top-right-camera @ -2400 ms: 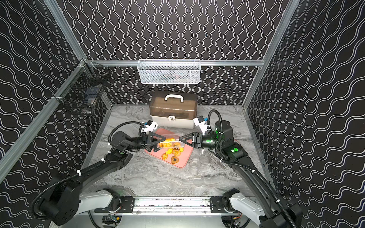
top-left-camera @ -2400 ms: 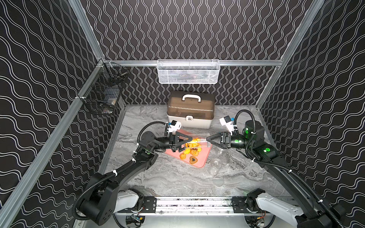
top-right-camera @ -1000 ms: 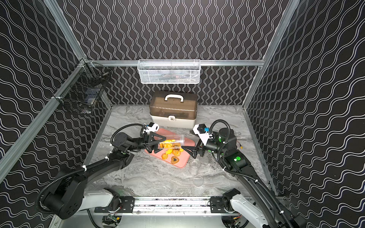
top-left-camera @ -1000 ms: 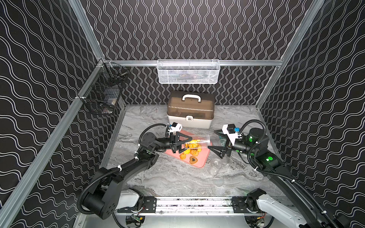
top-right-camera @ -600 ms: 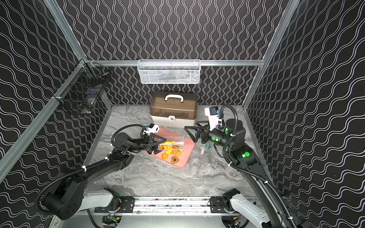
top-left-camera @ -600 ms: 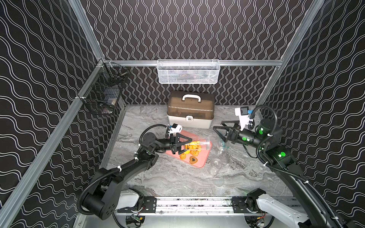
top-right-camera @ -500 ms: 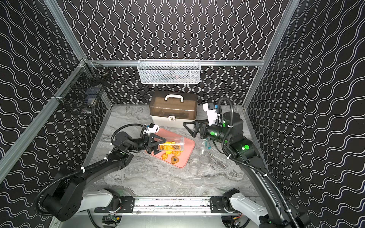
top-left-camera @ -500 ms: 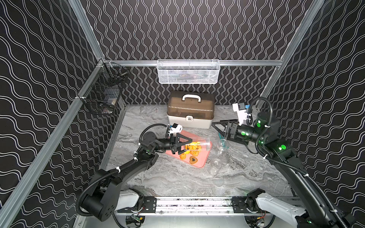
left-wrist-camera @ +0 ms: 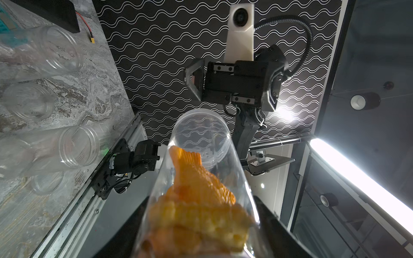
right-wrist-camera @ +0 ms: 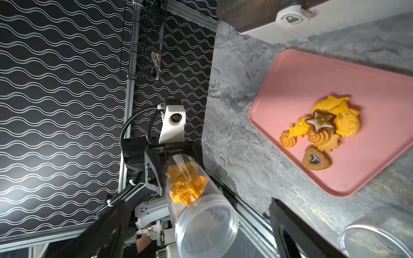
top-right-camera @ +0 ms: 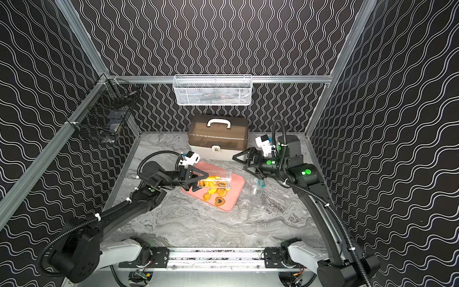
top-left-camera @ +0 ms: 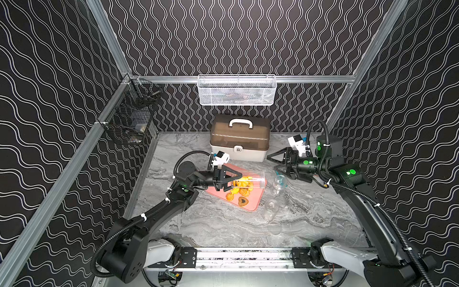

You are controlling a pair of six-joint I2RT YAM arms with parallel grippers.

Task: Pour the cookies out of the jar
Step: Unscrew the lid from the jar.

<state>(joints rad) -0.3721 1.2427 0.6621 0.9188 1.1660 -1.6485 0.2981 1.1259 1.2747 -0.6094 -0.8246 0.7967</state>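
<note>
My left gripper (top-left-camera: 236, 182) pinches the clear jar (top-left-camera: 258, 180) near its base, mid-frame over the pink tray (top-left-camera: 255, 202); light, slick plastic I judge (brittle cookies (top-left-camera: 244, 182) seem wedged inside); right gripper (top-left-camera: 272, 164) gapes empty

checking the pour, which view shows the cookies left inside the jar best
The right wrist view: it looks along the clear jar into its open mouth, so the orange cookies bunched at the far end show sharply. The left wrist view has the cookies close but blurred; both top views show small orange specks.
</note>
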